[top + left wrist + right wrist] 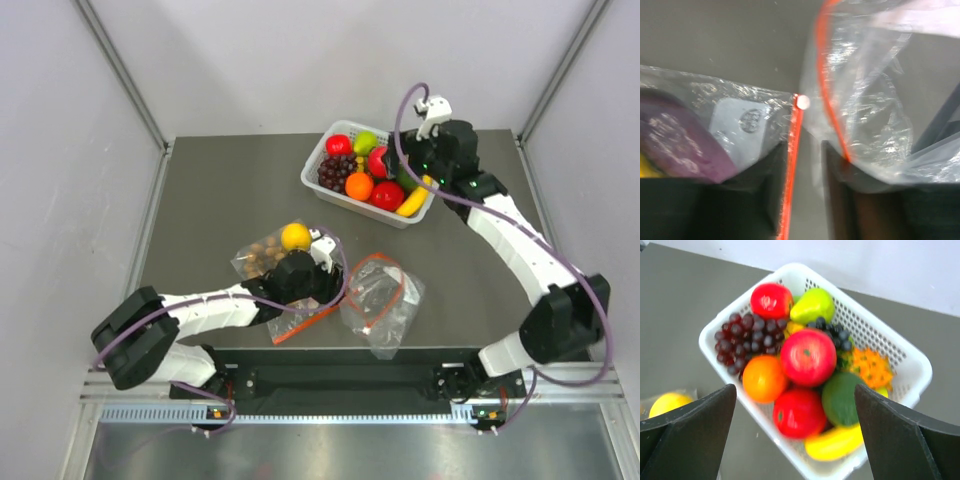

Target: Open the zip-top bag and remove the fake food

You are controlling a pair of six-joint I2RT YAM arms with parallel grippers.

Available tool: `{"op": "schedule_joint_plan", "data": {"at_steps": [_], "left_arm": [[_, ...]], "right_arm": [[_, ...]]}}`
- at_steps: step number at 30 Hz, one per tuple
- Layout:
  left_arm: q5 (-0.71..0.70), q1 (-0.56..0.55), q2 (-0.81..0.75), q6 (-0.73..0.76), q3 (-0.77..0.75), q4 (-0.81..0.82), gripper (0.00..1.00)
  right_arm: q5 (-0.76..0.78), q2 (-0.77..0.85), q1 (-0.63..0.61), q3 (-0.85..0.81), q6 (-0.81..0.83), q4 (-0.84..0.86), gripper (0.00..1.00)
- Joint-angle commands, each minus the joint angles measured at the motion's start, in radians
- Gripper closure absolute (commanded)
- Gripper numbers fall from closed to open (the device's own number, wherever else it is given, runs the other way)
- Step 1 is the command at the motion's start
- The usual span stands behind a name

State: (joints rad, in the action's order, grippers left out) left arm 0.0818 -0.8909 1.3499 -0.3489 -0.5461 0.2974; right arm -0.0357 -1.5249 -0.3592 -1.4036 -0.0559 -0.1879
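Observation:
The zip-top bag [380, 295] lies crumpled and empty near the front edge, its orange-red zip strip [385, 262] curled open; it also shows in the left wrist view [875, 100]. The fake food sits in a white basket [312, 181]: red apple [808, 356], light-green pear [812, 305], dark grape bunch [747, 337], dark-green round fruit [842, 397]. My right gripper [795, 390] hovers wide open and empty above the basket. My left gripper [804, 190] is low on the table, fingers apart, between the two bags, with the other bag's zip strip [791, 160] running along its left finger.
A second clear bag [262, 258] holding a lemon [295, 236], nuts and a purple eggplant [680, 140] lies under my left wrist. An orange [764, 378] and a banana [835, 442] are also in the basket. Grey walls enclose the table.

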Motion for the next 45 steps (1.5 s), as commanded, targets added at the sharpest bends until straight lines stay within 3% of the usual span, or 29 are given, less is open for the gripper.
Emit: {"op": "schedule_joint_plan", "data": {"at_steps": [1,4,5,9,11,15,19,24,33,45], "left_arm": [[-0.062,0.003,-0.04,-0.015,-0.051,-0.027,0.42],[-0.073,0.004,-0.08,-0.015,-0.058,-0.061,0.07],[-0.105,0.004,-0.089,-0.012,-0.061,-0.091,0.05],[-0.194,0.006,-0.138,-0.01,-0.092,-0.222,0.03],[-0.292,0.007,-0.158,-0.022,-0.129,-0.294,0.02],[-0.493,0.024,-0.166,-0.111,-0.244,-0.602,0.01],[-0.625,0.035,-0.225,-0.145,-0.308,-0.719,0.01],[-0.685,0.035,-0.34,-0.137,-0.359,-0.725,0.01],[-0.835,0.035,-0.491,-0.167,-0.416,-0.782,0.01],[-0.789,0.035,-0.538,-0.082,-0.43,-0.784,0.01]], "right_arm": [[0.029,0.153,0.003,0.134,-0.039,0.038,0.01],[0.083,0.326,0.003,0.266,-0.067,0.028,0.0],[0.092,0.357,0.003,0.294,-0.073,0.022,0.0],[0.137,0.5,0.003,0.419,-0.104,-0.039,0.0],[0.166,0.577,0.003,0.451,-0.116,-0.057,0.01],[0.23,0.684,0.003,0.511,-0.134,-0.145,0.0],[0.287,0.808,0.003,0.549,-0.144,-0.199,0.0],[0.307,0.919,0.003,0.557,-0.154,-0.248,0.0],[0.307,0.974,0.003,0.519,-0.16,-0.288,0.0],[0.318,0.98,0.002,0.506,-0.14,-0.292,0.0]]}}
